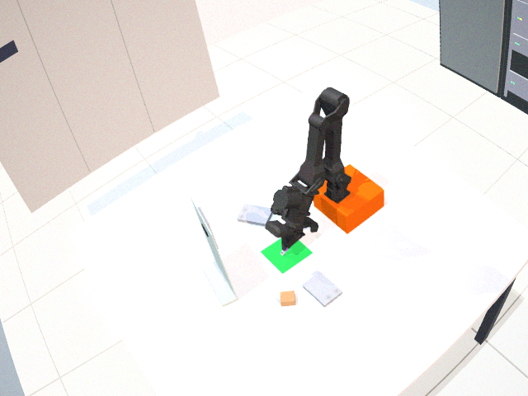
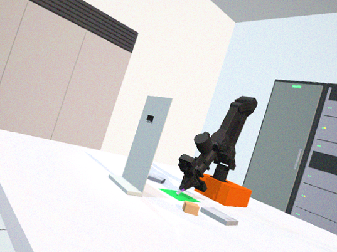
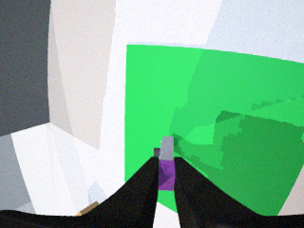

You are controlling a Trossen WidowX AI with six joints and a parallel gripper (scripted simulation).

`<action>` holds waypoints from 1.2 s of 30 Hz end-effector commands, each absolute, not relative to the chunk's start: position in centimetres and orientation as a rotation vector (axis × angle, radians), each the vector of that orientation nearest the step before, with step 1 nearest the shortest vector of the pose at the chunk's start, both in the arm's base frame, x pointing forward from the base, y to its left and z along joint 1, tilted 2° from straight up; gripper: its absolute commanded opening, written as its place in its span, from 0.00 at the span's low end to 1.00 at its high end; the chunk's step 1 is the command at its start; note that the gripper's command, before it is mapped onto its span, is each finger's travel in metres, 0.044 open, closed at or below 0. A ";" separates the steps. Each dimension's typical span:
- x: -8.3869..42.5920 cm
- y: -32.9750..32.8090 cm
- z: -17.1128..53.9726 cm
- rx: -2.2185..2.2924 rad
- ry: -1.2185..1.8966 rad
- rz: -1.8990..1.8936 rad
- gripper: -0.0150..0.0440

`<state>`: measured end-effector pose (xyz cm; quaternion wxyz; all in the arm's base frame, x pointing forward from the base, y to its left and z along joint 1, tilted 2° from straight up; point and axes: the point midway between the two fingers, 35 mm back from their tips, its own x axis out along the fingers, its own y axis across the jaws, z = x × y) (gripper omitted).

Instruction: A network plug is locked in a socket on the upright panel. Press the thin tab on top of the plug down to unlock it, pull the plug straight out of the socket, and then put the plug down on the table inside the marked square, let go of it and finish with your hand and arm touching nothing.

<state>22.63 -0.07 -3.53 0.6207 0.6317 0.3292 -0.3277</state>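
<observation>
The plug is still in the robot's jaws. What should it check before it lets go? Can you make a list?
1. Plug out of the socket: ok, the socket shows dark and open.
2. Plug gripped: ok, the gripper has its jaws shut on it.
3. Plug over the green square: ok in the top and wrist views.
4. Plug resting on the table: cannot tell, its tip looks very near the square.
5. Orange block and grey plate away from the square: ok.
</observation>
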 end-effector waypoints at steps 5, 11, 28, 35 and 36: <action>22.6 0.0 -3.9 1.451 0.754 -0.762 0.25; 22.8 0.1 -3.8 1.451 0.757 -0.754 0.25; 22.7 0.1 -3.8 1.451 0.757 -0.754 0.52; 22.6 0.1 -3.5 1.451 0.757 -0.754 0.52; 22.6 0.0 -3.4 1.451 0.757 -0.755 0.52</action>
